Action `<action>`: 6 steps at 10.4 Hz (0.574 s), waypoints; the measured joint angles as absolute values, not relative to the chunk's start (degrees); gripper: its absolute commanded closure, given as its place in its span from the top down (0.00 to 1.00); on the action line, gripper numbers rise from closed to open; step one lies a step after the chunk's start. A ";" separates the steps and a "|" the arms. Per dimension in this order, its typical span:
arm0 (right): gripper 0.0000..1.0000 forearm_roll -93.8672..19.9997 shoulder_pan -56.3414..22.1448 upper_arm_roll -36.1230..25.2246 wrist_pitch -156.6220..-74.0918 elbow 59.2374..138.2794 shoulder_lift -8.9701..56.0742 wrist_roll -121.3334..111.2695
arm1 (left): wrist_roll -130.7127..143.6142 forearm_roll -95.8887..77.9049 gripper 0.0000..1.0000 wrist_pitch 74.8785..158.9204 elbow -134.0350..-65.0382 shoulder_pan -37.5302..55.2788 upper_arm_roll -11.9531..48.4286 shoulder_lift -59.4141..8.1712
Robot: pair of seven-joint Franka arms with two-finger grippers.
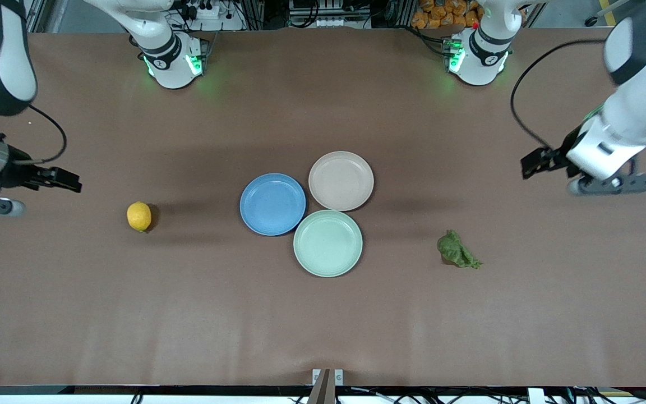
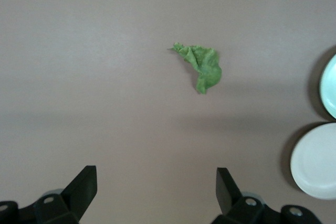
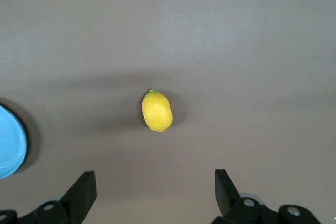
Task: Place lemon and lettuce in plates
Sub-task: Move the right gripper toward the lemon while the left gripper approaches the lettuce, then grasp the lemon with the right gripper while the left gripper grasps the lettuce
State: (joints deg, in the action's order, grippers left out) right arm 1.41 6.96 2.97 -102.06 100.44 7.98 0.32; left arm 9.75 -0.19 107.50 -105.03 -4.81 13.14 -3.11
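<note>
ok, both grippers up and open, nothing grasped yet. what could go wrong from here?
1. The lemon is smooth, oval and loose on the table; it may roll or squirt out when the right gripper's fingers close.
2. The lettuce lies flat; the left gripper may scrape the table or catch only a fringe.
3. The blue plate, beige plate and mint-green plate sit clustered, so a drop could land in the wrong one.
</note>
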 measured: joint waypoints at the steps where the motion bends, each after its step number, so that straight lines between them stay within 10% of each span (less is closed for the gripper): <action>1: 1.00 1.40 6.95 3.02 -102.45 100.65 9.70 0.32 | 9.75 -0.19 1.00 111.18 -107.03 -4.72 13.14 -4.91; 6: 1.00 1.39 6.25 3.49 -120.32 108.63 14.97 0.12 | 9.75 -0.19 1.00 126.13 -108.23 -2.90 13.16 -18.01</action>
State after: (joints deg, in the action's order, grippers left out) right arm 1.39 6.25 3.49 -120.32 108.63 14.97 0.12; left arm 9.75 -0.19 126.13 -108.23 -2.90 13.16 -18.01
